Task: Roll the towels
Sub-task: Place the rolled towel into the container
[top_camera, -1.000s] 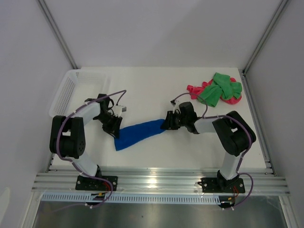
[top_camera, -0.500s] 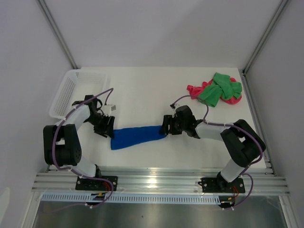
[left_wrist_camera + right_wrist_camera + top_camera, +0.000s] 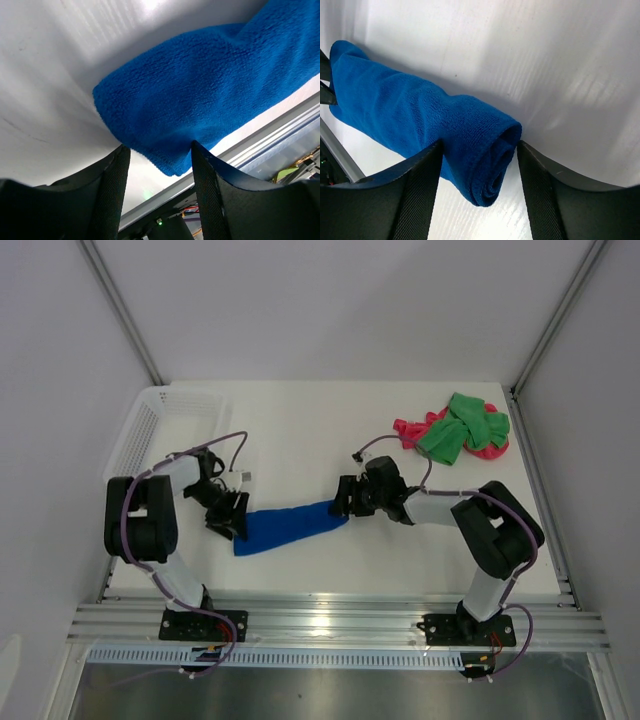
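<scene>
The royal blue towel [image 3: 290,524] lies on the white table as a long roll, running left to right between my two grippers. My left gripper [image 3: 231,523] is open, its fingers astride the roll's flatter left end [image 3: 200,90]. My right gripper [image 3: 343,502] is open, its fingers on either side of the right end, where the spiral of the roll shows [image 3: 490,150]. The bright green towel [image 3: 460,430] lies crumpled on top of the pink-red towel [image 3: 404,429] at the far right of the table, away from both grippers.
A white mesh basket [image 3: 150,430] stands at the far left of the table. The aluminium rail [image 3: 330,620] runs along the near edge, close to the blue roll. Grey walls close in the back and sides.
The blue towel went from slanted to lying nearly level on the table. My left gripper swung down to its left end. My right gripper stayed at its right end, shifting slightly.
</scene>
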Action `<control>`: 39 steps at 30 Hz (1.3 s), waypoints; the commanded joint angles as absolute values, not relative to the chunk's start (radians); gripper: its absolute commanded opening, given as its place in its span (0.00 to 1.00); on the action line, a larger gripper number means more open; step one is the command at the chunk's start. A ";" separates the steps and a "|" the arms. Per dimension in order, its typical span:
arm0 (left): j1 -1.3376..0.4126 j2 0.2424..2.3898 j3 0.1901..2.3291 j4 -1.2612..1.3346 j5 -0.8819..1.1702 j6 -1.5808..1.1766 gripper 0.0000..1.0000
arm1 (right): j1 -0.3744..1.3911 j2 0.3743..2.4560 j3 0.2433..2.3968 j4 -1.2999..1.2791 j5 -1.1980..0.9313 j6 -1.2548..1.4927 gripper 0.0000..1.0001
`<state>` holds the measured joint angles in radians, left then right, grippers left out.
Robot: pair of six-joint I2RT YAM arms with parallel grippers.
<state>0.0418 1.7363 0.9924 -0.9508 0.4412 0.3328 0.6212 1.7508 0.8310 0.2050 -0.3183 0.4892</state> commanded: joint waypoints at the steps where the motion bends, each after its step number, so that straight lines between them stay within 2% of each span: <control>1: 0.028 1.758 1.014 -0.891 0.488 0.313 0.56 | 0.629 1.801 0.841 0.204 -0.325 0.495 0.64; 5: 0.018 1.781 1.020 -0.874 0.514 0.304 0.53 | 0.629 1.809 0.838 0.213 -0.328 0.506 0.58; 7: 0.018 1.799 1.020 -0.864 0.515 0.304 0.45 | 0.630 1.804 0.836 0.216 -0.328 0.506 0.52; 8: 0.018 1.804 1.023 -0.862 0.526 0.304 0.40 | 0.629 1.802 0.836 0.216 -0.328 0.511 0.46; 11: 0.018 1.806 1.025 -0.862 0.560 0.307 0.20 | 0.630 1.795 0.834 0.224 -0.340 0.512 0.35; 12: 0.018 1.802 1.025 -0.861 0.569 0.307 0.07 | 0.630 1.790 0.836 0.227 -0.345 0.512 0.33; 13: 0.017 1.796 1.023 -0.858 0.577 0.308 0.01 | 0.632 1.789 0.838 0.229 -0.348 0.514 0.31; 17: 0.020 1.735 1.008 -0.853 0.589 0.325 0.00 | 0.635 1.750 0.854 0.222 -0.359 0.509 0.14; 23: 0.055 1.583 1.012 -0.873 0.560 0.360 0.01 | 0.661 1.698 0.905 0.195 -0.367 0.497 0.05; 28: 0.072 1.514 1.038 -0.880 0.511 0.380 0.01 | 0.703 1.701 0.976 0.167 -0.362 0.466 0.00; 39: 0.095 1.510 1.087 -0.908 0.506 0.391 0.00 | 0.704 1.649 0.965 0.183 -0.345 0.472 0.00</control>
